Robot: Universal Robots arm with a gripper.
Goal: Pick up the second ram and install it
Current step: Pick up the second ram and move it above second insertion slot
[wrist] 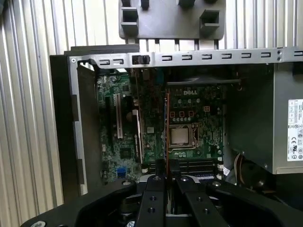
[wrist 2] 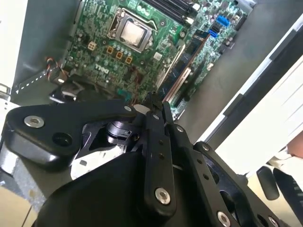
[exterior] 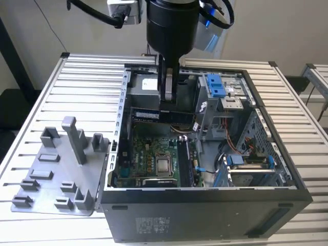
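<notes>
Hanging over the open computer case [exterior: 205, 215], the second ram [exterior: 148, 115] is clamped level between closed fingers [exterior: 168, 92] — seen edge-on in the first wrist view, above the motherboard [wrist: 199, 109].

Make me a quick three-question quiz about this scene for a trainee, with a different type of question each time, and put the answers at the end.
1. True or false: the grey fixture lies inside the computer case.
2. Multiple choice: what is the gripper holding? A, the second ram. B, a blue drive bracket. C, nothing.
3. Fill in the blank: the held stick hangs above the open case, over the green ____.

Key: 1 false, it lies outside the case, at the exterior view's left. 2 A. 3 motherboard.
</notes>
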